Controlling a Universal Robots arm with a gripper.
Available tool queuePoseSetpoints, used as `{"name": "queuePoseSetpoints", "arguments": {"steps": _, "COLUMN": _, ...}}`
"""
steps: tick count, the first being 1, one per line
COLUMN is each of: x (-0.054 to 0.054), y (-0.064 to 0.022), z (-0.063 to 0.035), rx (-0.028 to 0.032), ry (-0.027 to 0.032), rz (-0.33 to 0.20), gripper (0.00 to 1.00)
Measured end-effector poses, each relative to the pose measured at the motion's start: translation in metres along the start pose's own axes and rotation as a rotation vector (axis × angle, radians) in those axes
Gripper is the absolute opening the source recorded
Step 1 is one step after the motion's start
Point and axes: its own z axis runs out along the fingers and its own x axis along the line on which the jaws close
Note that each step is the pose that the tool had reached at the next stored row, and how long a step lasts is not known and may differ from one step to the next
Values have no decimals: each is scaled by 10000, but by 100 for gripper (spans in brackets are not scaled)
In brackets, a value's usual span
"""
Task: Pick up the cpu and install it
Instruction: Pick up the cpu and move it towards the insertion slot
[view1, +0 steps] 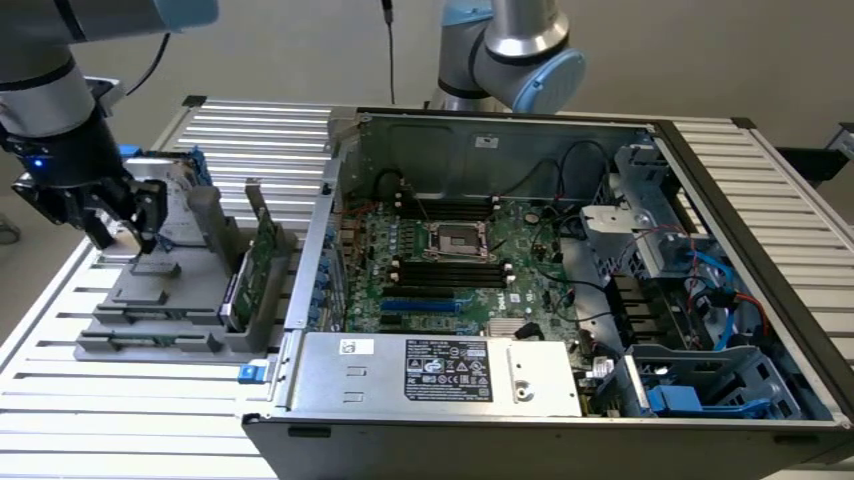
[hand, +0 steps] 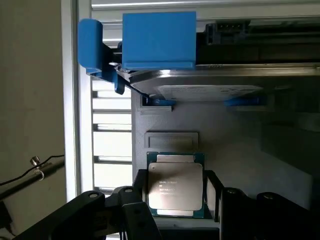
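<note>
Gripper (view1: 127, 238): low over grey rack (view1: 147, 300), ext. view's left
PC case (view1: 534, 140): open, socket (view1: 461, 240) mid mobo (view1: 534, 275)
Green card (view1: 260, 250): upright in rack

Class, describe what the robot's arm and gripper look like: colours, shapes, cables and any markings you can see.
The arm is made of round silver-grey tubes, and its joints are closed with pale blue caps. Near its end it turns black, and a small blue light glows there. A thin black cable loops off it. The gripper is black and angular. No lettering is legible.
</note>
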Motion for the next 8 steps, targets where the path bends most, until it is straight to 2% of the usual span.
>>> {"name": "queuePoseSetpoints", "arguments": {"steps": 8, "x": -152, "y": 9, "z": -376, "rx": 1, "ry": 49, "rz": 1, "gripper": 55}}
